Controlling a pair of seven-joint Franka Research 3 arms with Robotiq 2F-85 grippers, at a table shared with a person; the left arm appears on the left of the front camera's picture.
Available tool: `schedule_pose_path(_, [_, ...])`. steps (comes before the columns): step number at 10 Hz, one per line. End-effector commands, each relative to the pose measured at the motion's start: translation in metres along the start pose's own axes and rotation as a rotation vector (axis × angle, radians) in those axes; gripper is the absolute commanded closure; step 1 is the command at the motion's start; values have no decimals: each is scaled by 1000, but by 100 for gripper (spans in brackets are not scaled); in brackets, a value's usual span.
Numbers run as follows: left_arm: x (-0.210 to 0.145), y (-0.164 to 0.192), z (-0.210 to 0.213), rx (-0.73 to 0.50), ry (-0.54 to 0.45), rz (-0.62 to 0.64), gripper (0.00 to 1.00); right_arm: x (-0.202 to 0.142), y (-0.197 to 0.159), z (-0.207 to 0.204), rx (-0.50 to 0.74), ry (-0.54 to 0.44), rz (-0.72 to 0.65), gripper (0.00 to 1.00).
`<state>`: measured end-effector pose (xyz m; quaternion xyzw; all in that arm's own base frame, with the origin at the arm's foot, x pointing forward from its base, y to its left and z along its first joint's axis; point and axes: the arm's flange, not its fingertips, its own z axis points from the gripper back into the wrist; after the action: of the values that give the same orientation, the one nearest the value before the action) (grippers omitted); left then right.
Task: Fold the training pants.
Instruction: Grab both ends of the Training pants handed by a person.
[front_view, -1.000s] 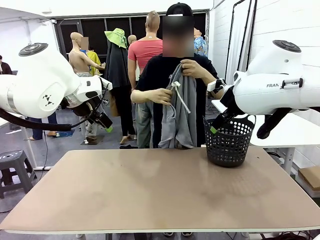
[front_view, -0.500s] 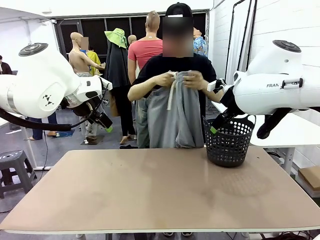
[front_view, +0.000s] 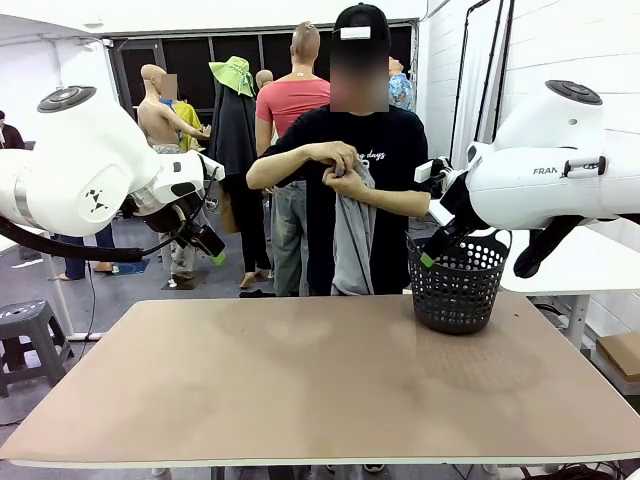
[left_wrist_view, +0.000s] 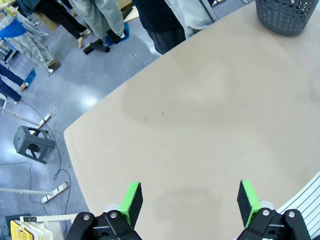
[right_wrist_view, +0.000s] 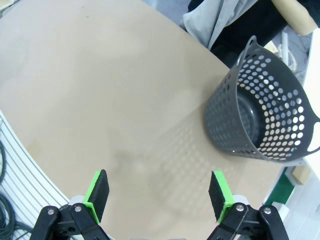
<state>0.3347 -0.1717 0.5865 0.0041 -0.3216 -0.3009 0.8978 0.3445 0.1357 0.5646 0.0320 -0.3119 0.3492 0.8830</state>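
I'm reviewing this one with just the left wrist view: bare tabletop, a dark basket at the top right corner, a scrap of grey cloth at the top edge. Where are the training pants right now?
Observer: The person at the far side holds the training pants bunched in both hands at chest height. They hang beyond the table, past its far edge, none of them on it.
Operator: Anything in the basket?
Observer: The basket stands upright, and the right wrist view looks down into it. Nothing lies inside.
Operator: And the right gripper?
Observer: The right gripper is open above bare tabletop, holding nothing.
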Motion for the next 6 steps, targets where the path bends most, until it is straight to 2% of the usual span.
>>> schedule_pose_path(1, [0, -1, 1, -2, -2, -1, 0, 1, 0, 0, -2, -5, 1, 0])
schedule_pose_path(6, [0, -1, 1, -2, -2, -1, 0, 1, 0, 0, -2, -5, 1, 0])
